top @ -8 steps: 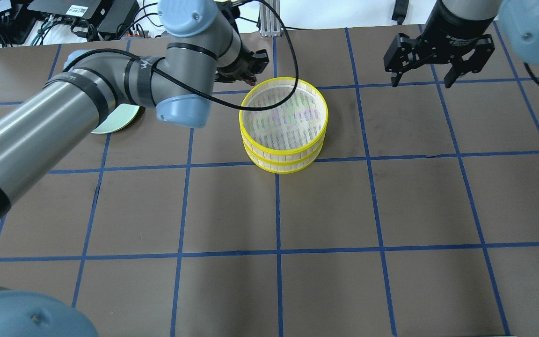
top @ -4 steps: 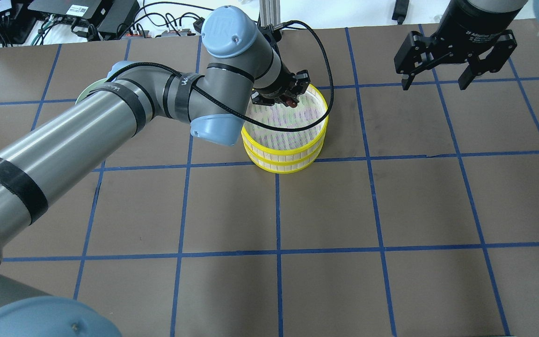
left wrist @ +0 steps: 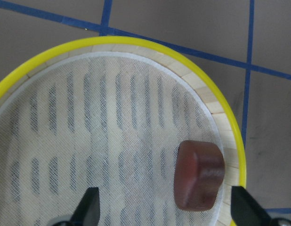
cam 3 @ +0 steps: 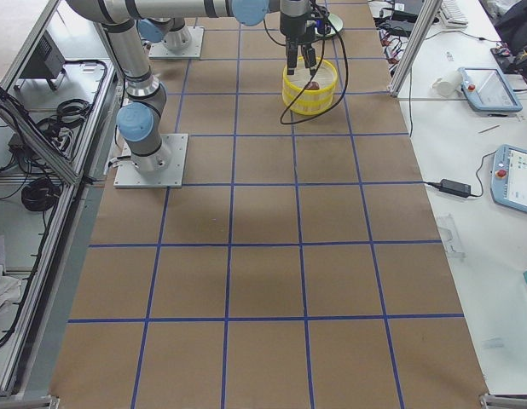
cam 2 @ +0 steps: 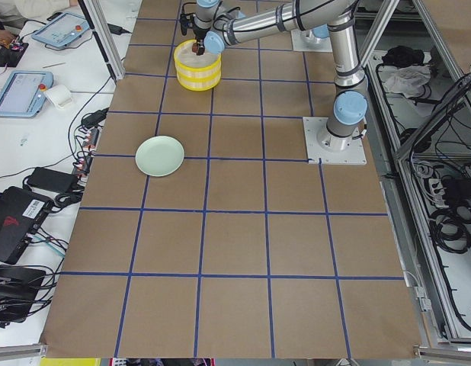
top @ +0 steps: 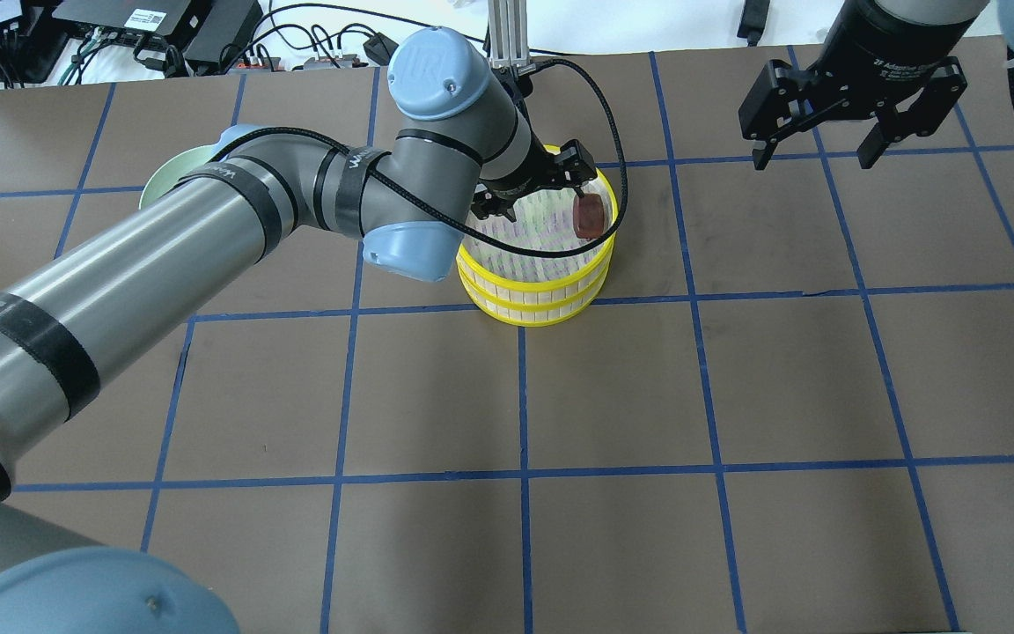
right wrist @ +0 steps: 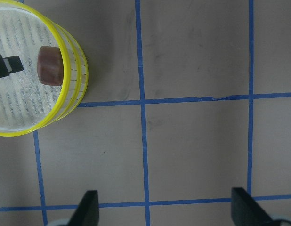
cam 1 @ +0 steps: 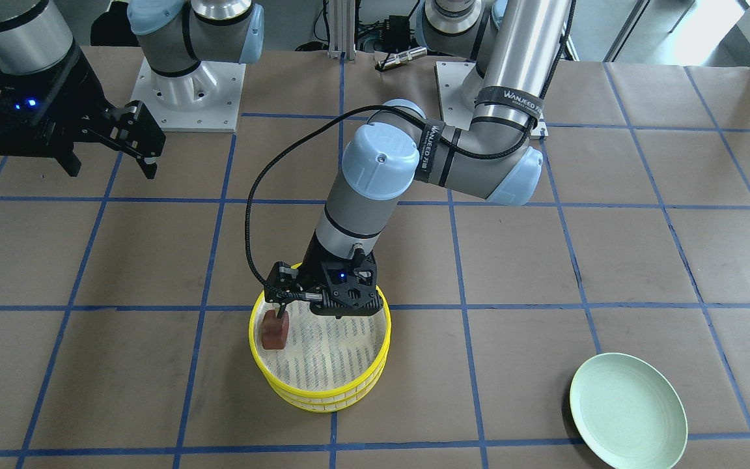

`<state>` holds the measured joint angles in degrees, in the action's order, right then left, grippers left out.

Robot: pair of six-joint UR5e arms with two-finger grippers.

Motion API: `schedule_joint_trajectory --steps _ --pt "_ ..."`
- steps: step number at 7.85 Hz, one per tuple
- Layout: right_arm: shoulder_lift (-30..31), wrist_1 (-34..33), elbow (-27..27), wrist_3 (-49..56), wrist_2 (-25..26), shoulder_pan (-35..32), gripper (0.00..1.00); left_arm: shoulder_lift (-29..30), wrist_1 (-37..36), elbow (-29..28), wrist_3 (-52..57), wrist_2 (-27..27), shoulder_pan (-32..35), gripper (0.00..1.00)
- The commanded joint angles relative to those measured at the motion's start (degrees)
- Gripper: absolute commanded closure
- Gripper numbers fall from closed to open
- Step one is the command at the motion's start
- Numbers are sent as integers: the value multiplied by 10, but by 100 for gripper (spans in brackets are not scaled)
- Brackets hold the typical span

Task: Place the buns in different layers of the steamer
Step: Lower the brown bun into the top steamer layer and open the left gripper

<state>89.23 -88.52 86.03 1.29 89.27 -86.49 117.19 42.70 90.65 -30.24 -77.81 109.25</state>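
The dark reddish-brown bun (top: 589,216) lies on the mesh of the top steamer layer (top: 551,267), against its right inner wall. It also shows in the left wrist view (left wrist: 199,176) and the front view (cam 1: 275,332). The top layer sits stacked on the lower layer (top: 542,314). My left gripper (top: 532,189) hangs open just over the top layer, with the bun close to one fingertip (left wrist: 243,207) and not gripped. My right gripper (top: 811,154) is open and empty, high at the far right. The cream-white bun is not in view.
A pale green plate (cam 1: 629,410) lies on the table to the left of the steamer, partly hidden behind my left arm in the overhead view (top: 164,176). Blue tape lines grid the brown table. Cables and electronics lie beyond the far edge.
My left arm shifted right from the steamer's rim to over the steamer with the brown bun. The gripper has opened and the bun now lies in the top layer. The right gripper barely moved.
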Motion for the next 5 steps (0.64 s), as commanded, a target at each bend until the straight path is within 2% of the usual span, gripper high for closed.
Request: schedule_joint_trajectory --steps 1,3,5 --pt "1 -4 0 -1 -2 -1 0 -28 98 -8 5 -69 0 0" --pt "-5 -13 2 -8 -2 -3 0 -68 176 -11 68 -85 -38 0" --pt "-19 -36 5 -48 -2 -34 0 -123 264 -11 143 -81 -125 0"
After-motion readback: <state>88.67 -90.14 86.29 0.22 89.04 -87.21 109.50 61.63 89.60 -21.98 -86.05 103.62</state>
